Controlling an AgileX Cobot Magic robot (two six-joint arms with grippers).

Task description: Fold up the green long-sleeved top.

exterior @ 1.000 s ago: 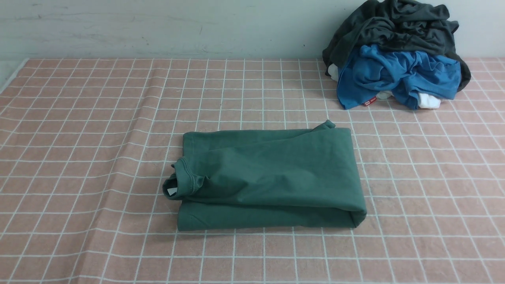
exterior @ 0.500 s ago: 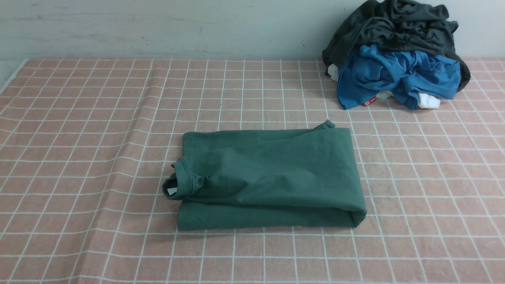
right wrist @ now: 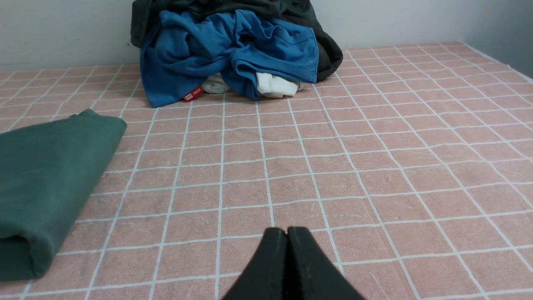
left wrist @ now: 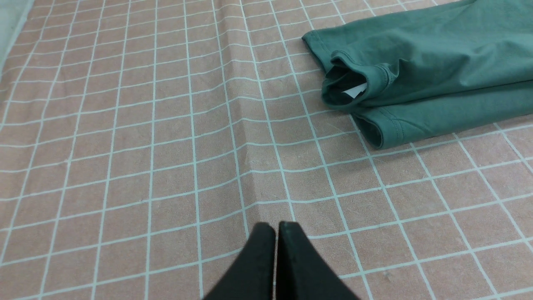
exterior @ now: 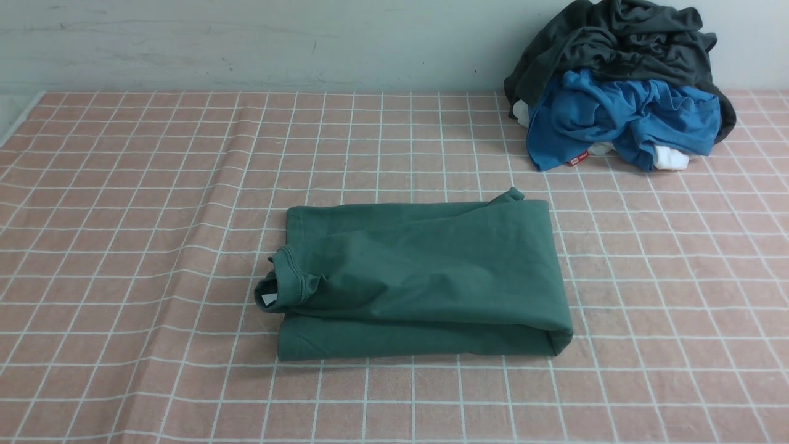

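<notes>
Green long-sleeved top (exterior: 425, 271) folded into a low bundle at mid-surface, both sets of fingers closed and empty.
The top lies on the gridded surface (exterior: 185, 394), its left end bunched at the neckline, its right edge a smooth fold; bare cloth runs along its near side and widely to its left and right, with a raised crease in the cloth left of it. Beyond its far right corner, apart from it, a blue garment (exterior: 629, 117) and a dark garment (exterior: 629, 46) sit heaped near the back wall (exterior: 277, 43). The left fingers (left wrist: 277, 227) and right fingers (right wrist: 287, 233) are pressed together, away from the top, over bare surface.
</notes>
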